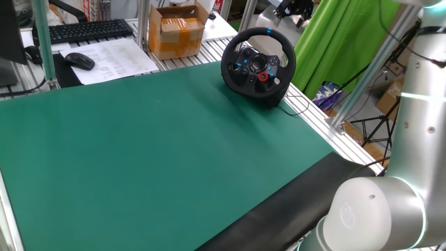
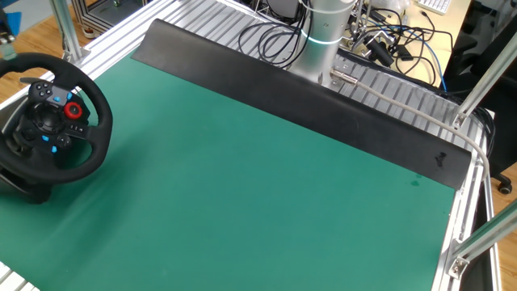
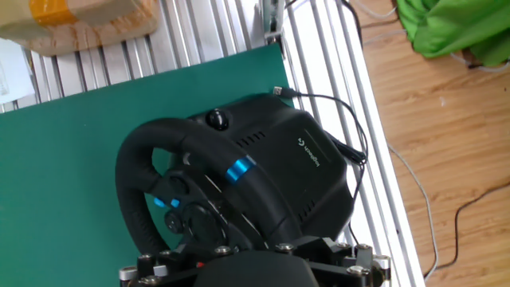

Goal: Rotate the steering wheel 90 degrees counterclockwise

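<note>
The steering wheel [image 1: 258,64] stands on its black base at the far right corner of the green mat [image 1: 153,139], its face turned toward the mat. Its red dial [image 1: 263,77] sits low on the hub and a blue stripe [image 1: 270,31] marks the rim top. In the other fixed view the wheel [image 2: 52,121] is at the left edge. The hand view looks down on the wheel's rim and base [image 3: 207,199] from above and behind. Only part of my gripper [image 1: 293,8] shows, below the wheel at the frame's bottom. Its fingers are visible at the top of the first fixed view.
A cardboard box [image 1: 178,31], a keyboard [image 1: 83,29] and a mouse [image 1: 79,61] lie beyond the mat's far edge. The wheel's cable [image 1: 298,108] trails onto the aluminium rails. A green cloth [image 1: 348,42] hangs at the right. My arm's base [image 2: 323,40] stands among cables.
</note>
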Motion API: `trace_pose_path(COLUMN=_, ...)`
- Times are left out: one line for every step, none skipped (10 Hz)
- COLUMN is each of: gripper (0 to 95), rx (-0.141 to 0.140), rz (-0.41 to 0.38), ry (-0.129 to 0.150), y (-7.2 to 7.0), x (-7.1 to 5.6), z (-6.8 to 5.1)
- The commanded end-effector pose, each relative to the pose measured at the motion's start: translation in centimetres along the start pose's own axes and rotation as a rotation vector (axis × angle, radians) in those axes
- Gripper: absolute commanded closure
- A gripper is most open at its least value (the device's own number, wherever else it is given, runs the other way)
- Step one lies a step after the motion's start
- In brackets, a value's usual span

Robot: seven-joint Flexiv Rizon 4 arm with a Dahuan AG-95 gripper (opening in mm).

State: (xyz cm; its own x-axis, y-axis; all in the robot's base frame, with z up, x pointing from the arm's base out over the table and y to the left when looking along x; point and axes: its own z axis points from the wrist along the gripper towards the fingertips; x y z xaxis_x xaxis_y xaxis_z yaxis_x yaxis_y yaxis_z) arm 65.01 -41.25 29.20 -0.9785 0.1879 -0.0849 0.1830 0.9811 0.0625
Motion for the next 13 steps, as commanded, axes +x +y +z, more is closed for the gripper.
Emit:
trace_pose_path(gripper=0.0, rx=0.009, rz=0.009, ry=-0.019, y=0.2, x=0.9, z=0.5)
trace_pose_path(gripper=0.0, rx=0.008, rz=0.011, ry=-0.021, y=0.2, x=1.0, z=0.7)
trace_pose_path(gripper=0.0, rx=0.008, rz=0.010, ry=-0.020, y=0.2, x=1.1, z=0.7)
trace_pose_path(gripper=0.0, rx=0.007, rz=0.012, ry=-0.022, y=0.3, x=1.1, z=0.9)
trace_pose_path(gripper=0.0, rx=0.006, rz=0.012, ry=-0.026, y=0.3, x=1.0, z=1.1)
trace_pose_path(gripper=0.0, rx=0.006, rz=0.011, ry=-0.030, y=0.3, x=1.0, z=1.2)
trace_pose_path(gripper=0.0, rx=0.003, rz=0.010, ry=-0.031, y=0.2, x=1.0, z=1.5)
trace_pose_path(gripper=0.0, rx=0.002, rz=0.008, ry=-0.034, y=0.0, x=0.9, z=1.8)
trace_pose_path(gripper=19.0, rx=-0.003, rz=0.006, ry=-0.038, y=-0.1, x=0.8, z=2.1)
trace_pose_path(gripper=19.0, rx=-0.005, rz=0.002, ry=-0.042, y=-0.2, x=0.7, z=2.5)
trace_pose_path(gripper=19.0, rx=-0.009, rz=-0.001, ry=-0.046, y=-0.4, x=0.6, z=2.9)
trace_pose_path(gripper=19.0, rx=-0.019, rz=-0.002, ry=-0.049, y=-0.6, x=0.4, z=3.5)
trace_pose_path(gripper=19.0, rx=-0.020, rz=-0.003, ry=-0.050, y=-0.6, x=0.4, z=3.7)
